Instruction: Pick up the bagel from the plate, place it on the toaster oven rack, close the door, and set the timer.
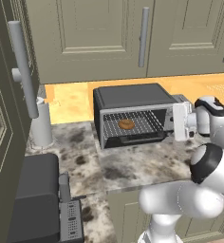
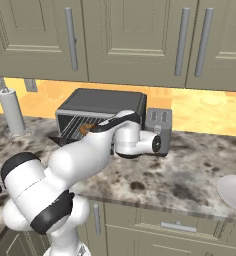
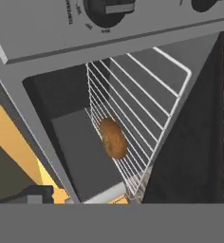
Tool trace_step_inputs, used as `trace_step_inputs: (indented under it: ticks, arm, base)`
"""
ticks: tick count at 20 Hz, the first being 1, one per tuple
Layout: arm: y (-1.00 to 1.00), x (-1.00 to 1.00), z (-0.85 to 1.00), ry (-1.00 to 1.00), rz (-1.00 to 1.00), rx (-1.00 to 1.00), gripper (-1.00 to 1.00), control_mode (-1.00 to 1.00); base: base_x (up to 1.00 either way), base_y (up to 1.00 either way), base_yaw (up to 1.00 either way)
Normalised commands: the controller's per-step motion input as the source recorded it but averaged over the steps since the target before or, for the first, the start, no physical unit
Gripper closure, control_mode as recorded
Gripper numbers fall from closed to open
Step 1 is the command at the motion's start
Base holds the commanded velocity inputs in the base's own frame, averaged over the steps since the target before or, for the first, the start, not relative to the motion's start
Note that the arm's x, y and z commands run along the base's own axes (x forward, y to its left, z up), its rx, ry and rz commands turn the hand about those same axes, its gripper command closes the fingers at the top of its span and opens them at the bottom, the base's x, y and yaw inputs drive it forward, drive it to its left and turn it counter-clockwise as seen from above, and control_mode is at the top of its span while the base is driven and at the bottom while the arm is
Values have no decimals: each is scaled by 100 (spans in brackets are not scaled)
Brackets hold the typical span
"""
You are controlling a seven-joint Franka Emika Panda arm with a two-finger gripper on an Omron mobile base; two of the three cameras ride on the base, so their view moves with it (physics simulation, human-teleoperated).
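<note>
We find the bagel point(image 1: 126, 124) already lying on the toaster oven rack point(image 1: 144, 124), near the middle of the wire grid inside the open cavity of the toaster oven point(image 1: 133, 115), which stands toward the back edge of the surface point(image 1: 133, 166). In the hand view the bagel point(image 3: 113, 138) rests on the bars of the rack point(image 3: 133, 118), and the door point(image 3: 190, 123) appears as a dark panel swung down from the front of the oven. So we judge the placing step to be done and the closing of the door to be the step in hand. Our arm reaches toward the right end of the oven, by its knob panel, and the hand camera looks obliquely into the cavity from that side. The fingers of our tool are visible at the lower left and right edges of the hand view, wide apart; nothing suggests they hold anything, since the bagel lies free on the rack. Next, we think, the tool must get under the outer edge of the lowered door or its handle bar and push it upward until it shuts, keeping clear of the rack. After that a knob point(image 3: 108, 9) on the panel must be turned to set the timer.
</note>
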Motion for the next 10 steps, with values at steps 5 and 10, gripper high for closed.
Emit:
trace_step_inputs:
  ticks: [5,10]
  arm:
    - [85,77,28,-15,-20,0,-100,-100]
    - [81,76,20,-13,-20,0,-100,-100]
  base:
    - [0,0,0]
    - [0,0,0]
